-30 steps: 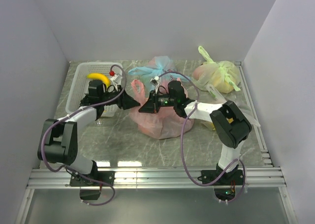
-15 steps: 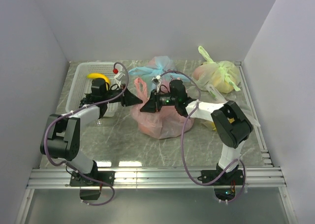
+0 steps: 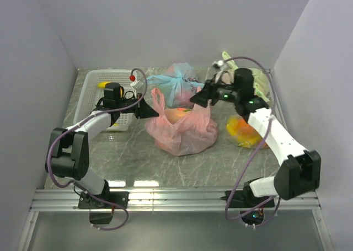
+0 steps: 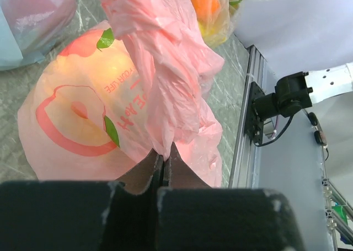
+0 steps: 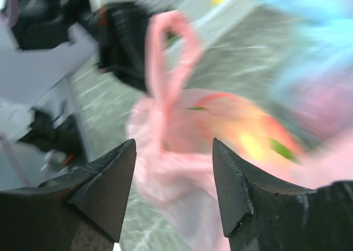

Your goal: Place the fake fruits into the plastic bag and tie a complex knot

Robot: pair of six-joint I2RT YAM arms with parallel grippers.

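Observation:
The pink plastic bag (image 3: 182, 132) lies mid-table, with fake fruits (image 3: 176, 115) showing orange-yellow through its top. One yellow banana (image 3: 105, 85) lies in the white basket. My left gripper (image 3: 150, 112) is shut on the bag's twisted pink handle (image 4: 165, 58), which stands up as a loop (image 3: 157, 96). In the left wrist view the left gripper (image 4: 163, 153) pinches the pink film. My right gripper (image 3: 194, 99) hangs open above the bag's far right side and holds nothing. In its blurred view the right gripper (image 5: 174, 146) faces the loop (image 5: 165, 58). No knot is on the pink bag.
A white basket (image 3: 94, 99) stands at the far left. A knotted light blue bag (image 3: 176, 83) sits behind the pink one. A pale green bag (image 3: 248, 85) is at the far right, and a clear bag of orange fruit (image 3: 245, 131) lies under the right arm.
My left gripper closed on the pink handle. My right gripper let go of the bag, opened, and swung up and back to the right.

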